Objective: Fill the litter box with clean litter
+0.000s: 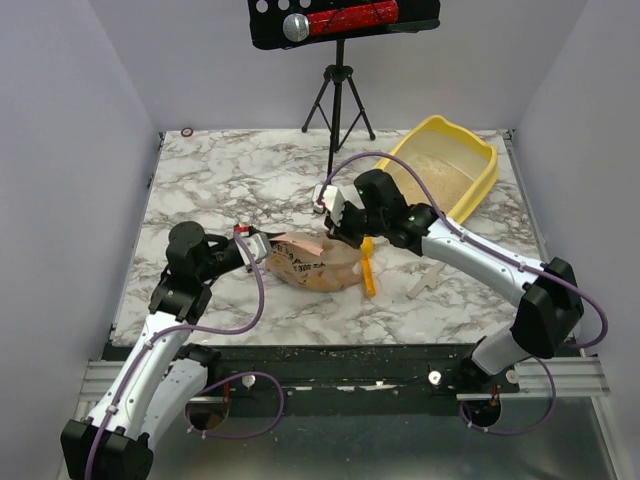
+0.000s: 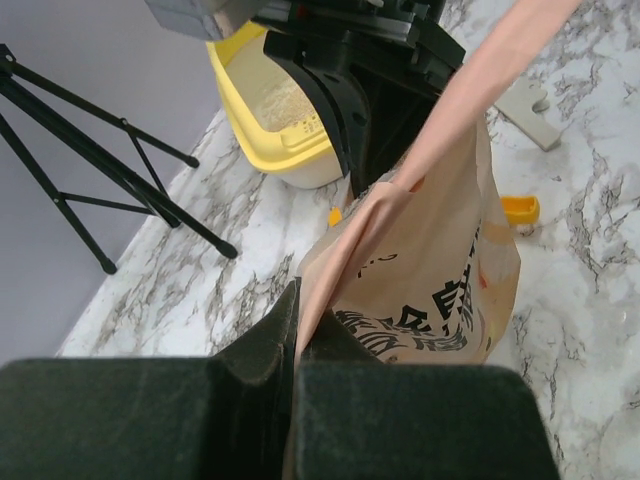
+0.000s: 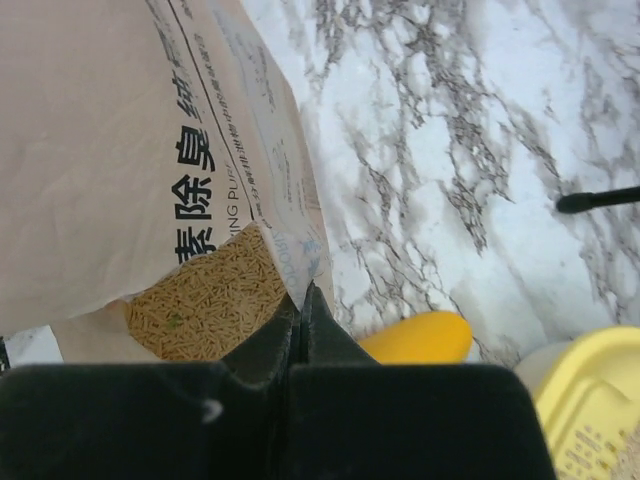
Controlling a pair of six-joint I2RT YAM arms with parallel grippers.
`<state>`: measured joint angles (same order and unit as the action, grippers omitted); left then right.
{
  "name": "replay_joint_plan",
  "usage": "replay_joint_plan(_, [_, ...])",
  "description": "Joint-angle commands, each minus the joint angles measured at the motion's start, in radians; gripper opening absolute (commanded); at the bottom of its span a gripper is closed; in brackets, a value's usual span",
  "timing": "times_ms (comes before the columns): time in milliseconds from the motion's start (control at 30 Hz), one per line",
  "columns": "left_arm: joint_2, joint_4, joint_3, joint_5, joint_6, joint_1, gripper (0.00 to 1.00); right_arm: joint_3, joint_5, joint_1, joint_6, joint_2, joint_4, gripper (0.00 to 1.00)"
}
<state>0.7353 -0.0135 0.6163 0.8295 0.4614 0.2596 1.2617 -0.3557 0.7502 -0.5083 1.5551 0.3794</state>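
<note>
The left gripper (image 2: 297, 305) pinches one edge of the tan paper bag (image 2: 430, 270), and the right gripper (image 3: 303, 305) is pressed together on the opposite edge. The bag sits mid-table on white marble (image 1: 230, 180) veined with grey, with a yellow scoop (image 1: 369, 272) just beside it. The litter box (image 1: 487, 172) sits angled at the far right corner with clean litter (image 1: 440, 168) inside. A black tripod (image 1: 337, 100) stands at the far edge, between plain grey walls (image 1: 60, 150).

Left claw (image 2: 298, 300), right claw (image 3: 303, 296) pinched tight (arms bent inward).
</note>
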Motion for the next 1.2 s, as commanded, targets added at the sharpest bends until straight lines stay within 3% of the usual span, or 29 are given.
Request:
replay_joint_plan(0, [-0.082, -0.240, 0.005, -0.055, -0.004, 0.000, 0.00, -0.038, 0.297, -0.022, 0.080, -0.105, -0.169, 0.00])
replay_joint_plan(200, [-0.063, -0.241, 0.000, -0.093, 0.022, 0.000, 0.00, -0.126, 0.468, -0.020, 0.183, -0.127, -0.247, 0.00])
replay_joint_plan(400, [-0.019, -0.260, -0.024, -0.101, 0.054, 0.027, 0.00, -0.194, 0.402, -0.022, 0.247, -0.118, -0.234, 0.01])
replay_joint_plan(533, [-0.001, -0.235, -0.032, -0.144, 0.085, 0.061, 0.00, -0.171, 0.377, -0.020, 0.257, -0.144, -0.211, 0.22])
replay_joint_plan(567, [0.001, -0.229, -0.030, -0.150, 0.091, 0.066, 0.00, -0.157, 0.371, -0.020, 0.254, -0.154, -0.194, 0.34])
replay_joint_plan(633, [-0.001, -0.224, -0.029, -0.153, 0.091, 0.072, 0.00, -0.131, 0.363, -0.020, 0.258, -0.177, -0.159, 0.46])
replay_joint_plan(833, [0.007, -0.218, -0.023, -0.141, 0.089, 0.079, 0.00, -0.053, 0.284, -0.020, 0.281, -0.242, -0.013, 0.54])
replay_joint_plan(1000, [0.006, -0.227, -0.023, -0.139, 0.085, 0.081, 0.00, 0.019, 0.207, -0.017, 0.320, -0.236, 0.113, 0.46])
replay_joint_plan(1067, [0.006, -0.235, -0.026, -0.139, 0.080, 0.081, 0.00, 0.021, 0.166, -0.014, 0.332, -0.231, 0.131, 0.35])
replay_joint_plan(1167, [0.006, -0.236, -0.023, -0.141, 0.079, 0.081, 0.00, 0.027, 0.126, -0.008, 0.352, -0.210, 0.148, 0.05])
